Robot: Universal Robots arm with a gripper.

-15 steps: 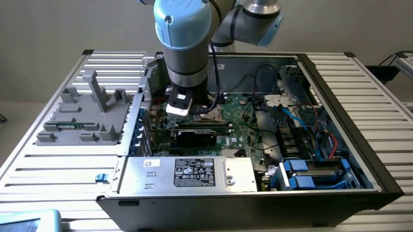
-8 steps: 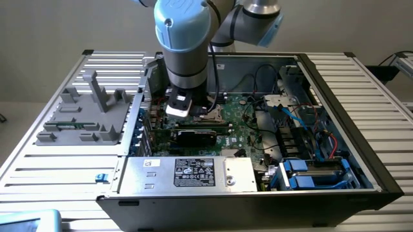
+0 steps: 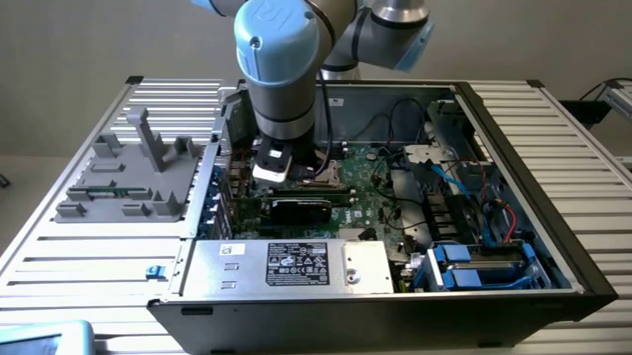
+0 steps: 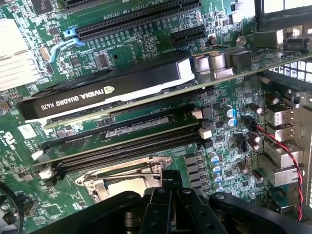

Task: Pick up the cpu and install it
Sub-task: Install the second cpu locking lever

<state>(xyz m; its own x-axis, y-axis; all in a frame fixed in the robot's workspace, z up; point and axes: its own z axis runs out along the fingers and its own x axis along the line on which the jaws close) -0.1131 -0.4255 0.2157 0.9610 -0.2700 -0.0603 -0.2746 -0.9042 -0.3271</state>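
My gripper [image 4: 168, 184] is shut, its dark fingers pressed together with nothing visible between them. It hangs just above the CPU socket [image 4: 122, 178], a square with a metal frame on the green motherboard [image 4: 229, 146]. Inside the frame lies a pale silver-grey flat surface; I cannot tell whether that is the cpu. In the exterior view the arm reaches down into the open computer case [image 3: 553, 222], and the gripper [image 3: 281, 176] sits low over the board beside the socket [image 3: 331, 174].
A black graphics card [image 4: 107, 87] stands across the board beyond two long memory slots [image 4: 122, 141]. A red wire [image 4: 287, 156] runs by the rear ports. A silver power supply [image 3: 286, 262] fills the case front. A grey fixture [image 3: 129, 177] stands on the exterior view's left.
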